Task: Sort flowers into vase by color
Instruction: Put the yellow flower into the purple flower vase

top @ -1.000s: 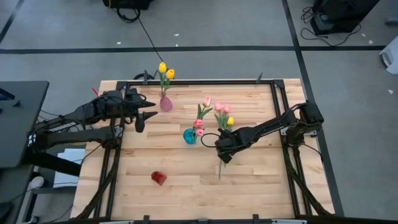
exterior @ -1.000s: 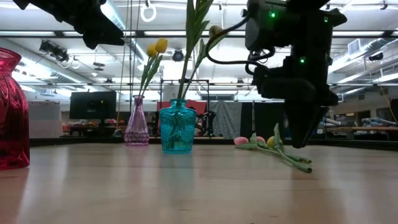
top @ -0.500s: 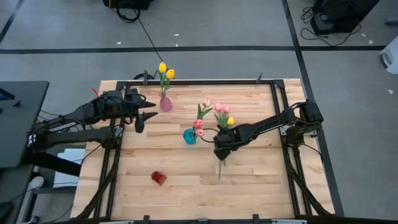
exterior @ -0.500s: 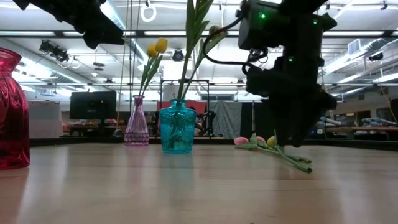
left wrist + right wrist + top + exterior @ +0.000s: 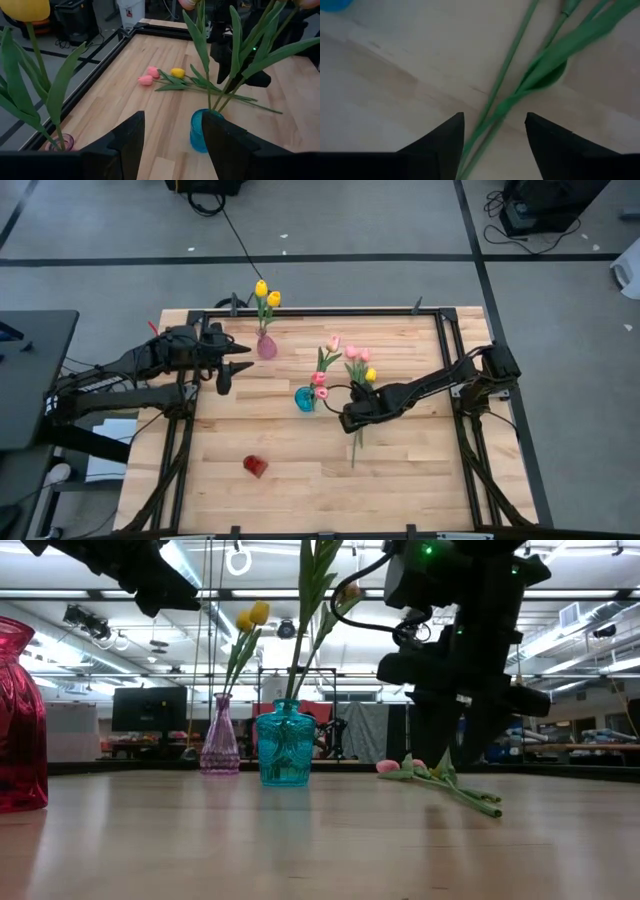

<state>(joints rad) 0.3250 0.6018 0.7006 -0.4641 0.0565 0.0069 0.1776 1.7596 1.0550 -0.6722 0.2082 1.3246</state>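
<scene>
The right hand (image 5: 350, 418), fingers spread apart and empty, hangs low at the frame's centre over the green stems (image 5: 505, 95) of the loose flowers (image 5: 360, 370) lying on the surface (image 5: 300, 480) just right of the teal vase (image 5: 305, 399). These look light, thin and springy, likely to roll or slip, so mid-stem below the leaves seems the safest hold, sparing the soft heads. The left hand (image 5: 224, 370) waits parted at centre left, near the pink vase (image 5: 267, 346).

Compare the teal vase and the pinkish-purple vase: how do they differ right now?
The teal vase stands mid-table and holds pink tulips; the pinkish-purple vase stands nearer the table's far edge and holds yellow tulips. In the low view the teal vase looks wider-bodied, the pinkish-purple vase slimmer with a narrow neck. Both stand upright, untouched by either gripper.
</scene>
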